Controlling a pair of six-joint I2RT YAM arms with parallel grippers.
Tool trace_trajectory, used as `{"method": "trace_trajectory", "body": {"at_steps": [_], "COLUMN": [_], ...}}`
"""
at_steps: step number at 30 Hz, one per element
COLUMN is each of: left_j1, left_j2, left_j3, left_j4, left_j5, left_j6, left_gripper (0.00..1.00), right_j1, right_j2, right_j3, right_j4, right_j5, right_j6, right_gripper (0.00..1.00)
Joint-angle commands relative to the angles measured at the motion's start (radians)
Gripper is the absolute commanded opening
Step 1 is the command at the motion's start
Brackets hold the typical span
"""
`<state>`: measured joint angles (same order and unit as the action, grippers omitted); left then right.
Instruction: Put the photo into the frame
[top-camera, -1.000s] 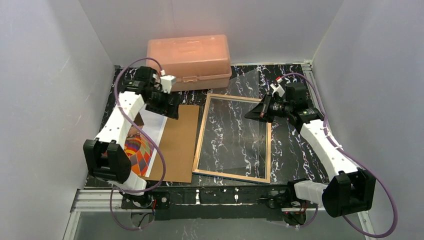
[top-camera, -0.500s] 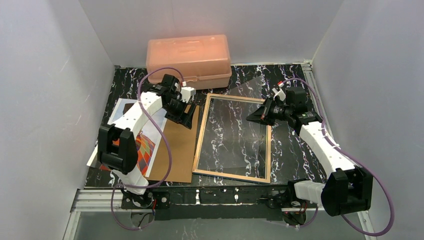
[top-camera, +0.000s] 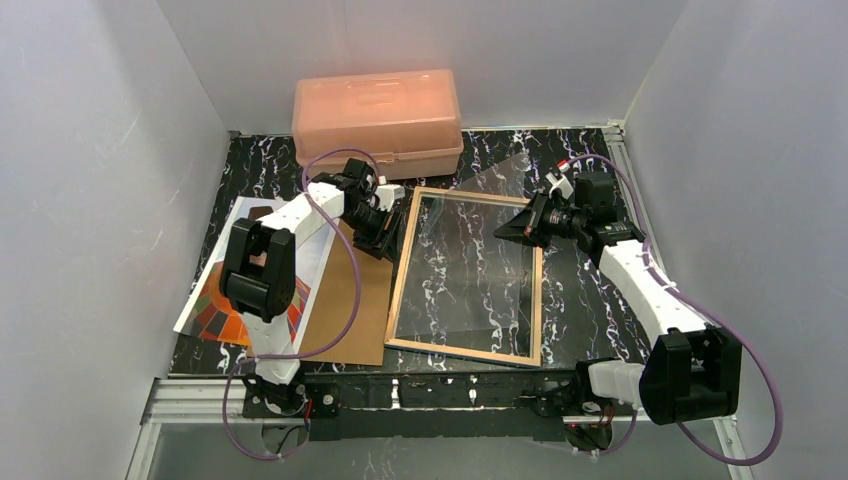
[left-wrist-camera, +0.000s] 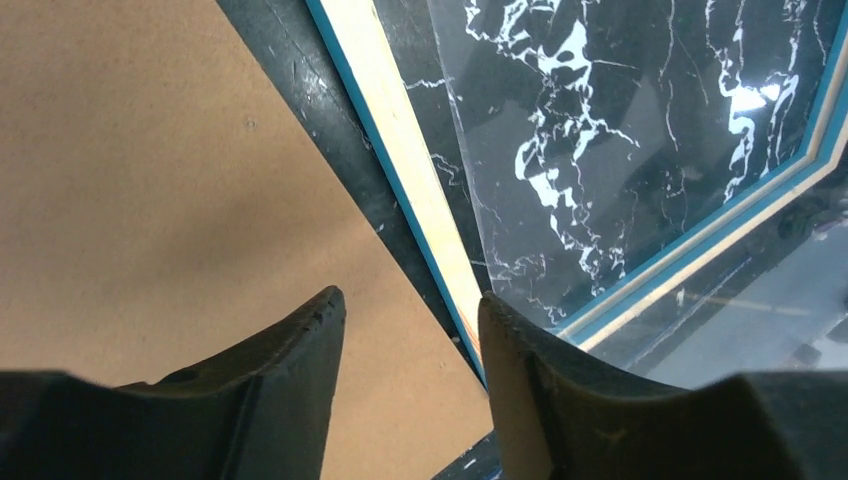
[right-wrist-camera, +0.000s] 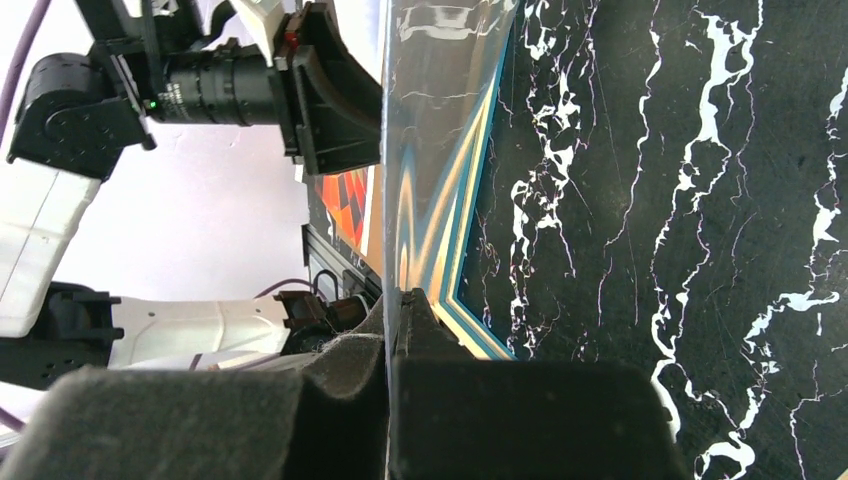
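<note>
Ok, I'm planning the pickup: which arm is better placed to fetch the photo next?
Left. The photo lies on that side, by its base, and the left claw is empty over the left rail of the frame. The right claw is shut on the clear pane.

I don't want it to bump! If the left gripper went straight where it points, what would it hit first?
Probably the left rail of the frame. The left gripper points down at the gap between frame and board, one finger over each; the rail looks higher, though depth is unclear.
</note>
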<state>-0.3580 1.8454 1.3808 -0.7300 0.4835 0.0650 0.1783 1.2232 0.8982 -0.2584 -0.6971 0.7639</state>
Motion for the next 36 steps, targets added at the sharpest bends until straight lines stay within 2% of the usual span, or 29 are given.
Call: {"method": "trace_trajectory", "body": {"at_steps": [1,8,16,36], "left_j1": [-0.011,-0.014,-0.019,-0.031], "left_j2": [0.041,0.074,0.094,0.125], "left_j3": [0.021,0.004,-0.004,0.000], "left_j4": [0.017,0.066,0.088,0.081], "left_j5": [0.057,0.039,0.044,0.027], "left_j6": [-0.028,-0.056,-0.059,-0.045], "left_gripper": [0.46,0.36,0.31,0.31], "right_j1": [-0.011,-0.011,-0.010,-0.010], "right_j2": [0.002,-0.045,-0.010,0.047], "right_j3": [0.010,0.007,0.014,0.005], "right_j4": [0.054,-0.010,-0.032,-0.005], "right_j5": [-0.059,-0.052,-0.035,-0.023], "right_j6": [-0.039,-0.110,-0.135,-0.160], "right_gripper": [0.01,0.01,0.01,0.01]}}
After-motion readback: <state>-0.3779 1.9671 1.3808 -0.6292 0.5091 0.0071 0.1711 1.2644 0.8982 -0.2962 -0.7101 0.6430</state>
